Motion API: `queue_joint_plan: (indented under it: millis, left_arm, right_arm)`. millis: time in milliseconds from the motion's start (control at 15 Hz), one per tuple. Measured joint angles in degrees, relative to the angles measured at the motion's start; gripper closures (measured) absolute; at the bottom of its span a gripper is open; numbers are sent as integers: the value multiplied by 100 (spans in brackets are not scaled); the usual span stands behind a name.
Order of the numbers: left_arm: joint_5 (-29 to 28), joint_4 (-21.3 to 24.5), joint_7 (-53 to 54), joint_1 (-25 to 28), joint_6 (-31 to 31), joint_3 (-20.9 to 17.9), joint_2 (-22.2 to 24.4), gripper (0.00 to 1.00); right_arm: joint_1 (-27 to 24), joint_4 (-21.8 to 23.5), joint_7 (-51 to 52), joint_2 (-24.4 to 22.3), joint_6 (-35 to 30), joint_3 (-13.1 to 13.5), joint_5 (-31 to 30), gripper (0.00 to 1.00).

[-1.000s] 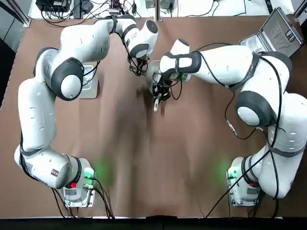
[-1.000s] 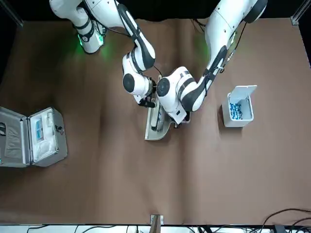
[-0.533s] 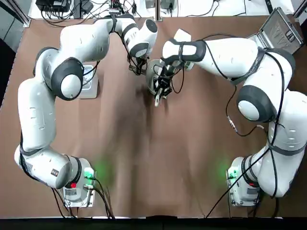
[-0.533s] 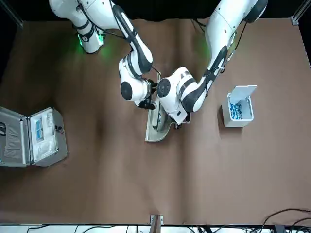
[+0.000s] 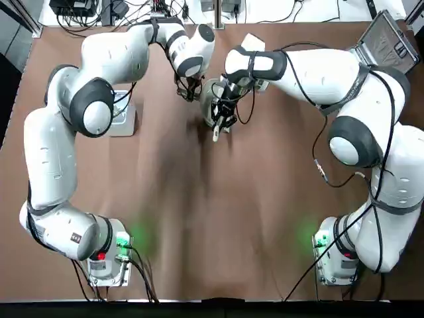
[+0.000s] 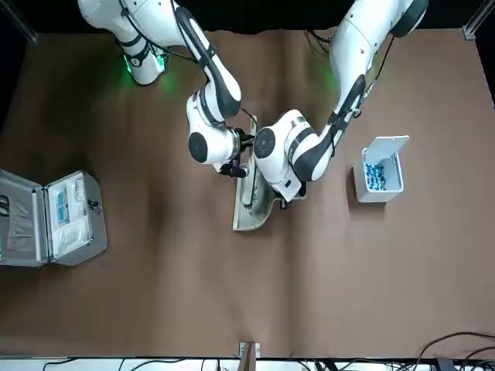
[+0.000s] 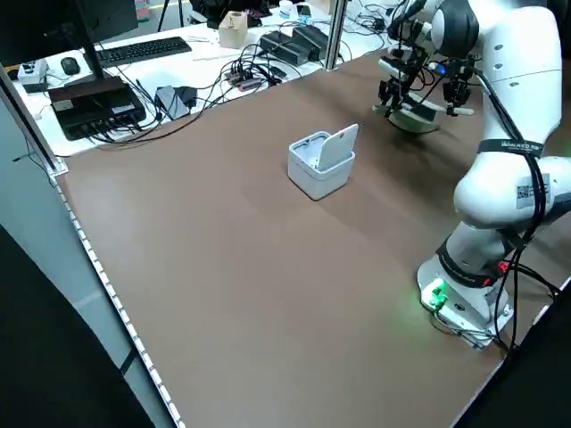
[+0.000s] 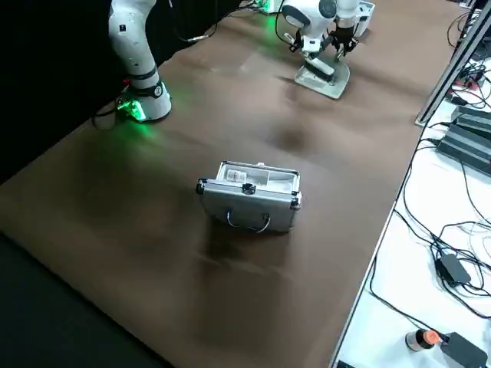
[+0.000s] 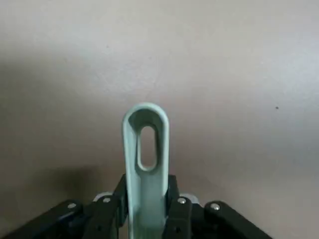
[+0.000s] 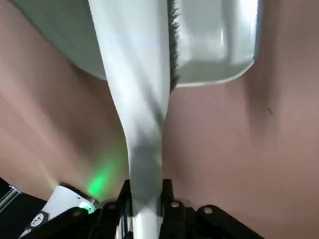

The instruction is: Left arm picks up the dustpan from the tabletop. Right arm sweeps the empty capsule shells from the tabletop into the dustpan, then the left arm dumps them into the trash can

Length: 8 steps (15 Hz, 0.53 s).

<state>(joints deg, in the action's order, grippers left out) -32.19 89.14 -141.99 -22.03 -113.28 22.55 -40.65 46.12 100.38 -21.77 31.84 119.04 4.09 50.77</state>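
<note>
The pale green dustpan (image 6: 249,212) rests on the brown tabletop (image 5: 218,212) at the far middle. My left gripper (image 9: 147,209) is shut on the dustpan's handle (image 9: 144,149) and sits beside the pan (image 5: 187,89). My right gripper (image 10: 145,209) is shut on a white brush (image 10: 134,99) and hovers over the dustpan (image 5: 227,109), dark bristles down in the scoop (image 10: 219,40). The brush's handle end (image 5: 216,134) points toward my bases. Blue-and-white capsule shells (image 6: 376,175) lie inside the open light-grey trash can (image 6: 379,185); none show on the tabletop.
A silver metal case (image 6: 54,218) lies open at my right far corner, also seen in the right side view (image 8: 249,195). The trash can (image 7: 321,165) stands to my left of the dustpan. Cables and electronics lie beyond the table's far edge (image 7: 268,53).
The right gripper has risen a little with the brush. The left gripper and dustpan have shifted only slightly.
</note>
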Motion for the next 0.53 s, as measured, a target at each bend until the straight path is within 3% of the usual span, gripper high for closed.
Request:
queue_joint_plan:
  millis: [533]
  left_arm:
    - [145,0,76,230,-556,20,-12,67]
  right_arm:
    - [-47,-317,2,-3,-195,-7,54,73]
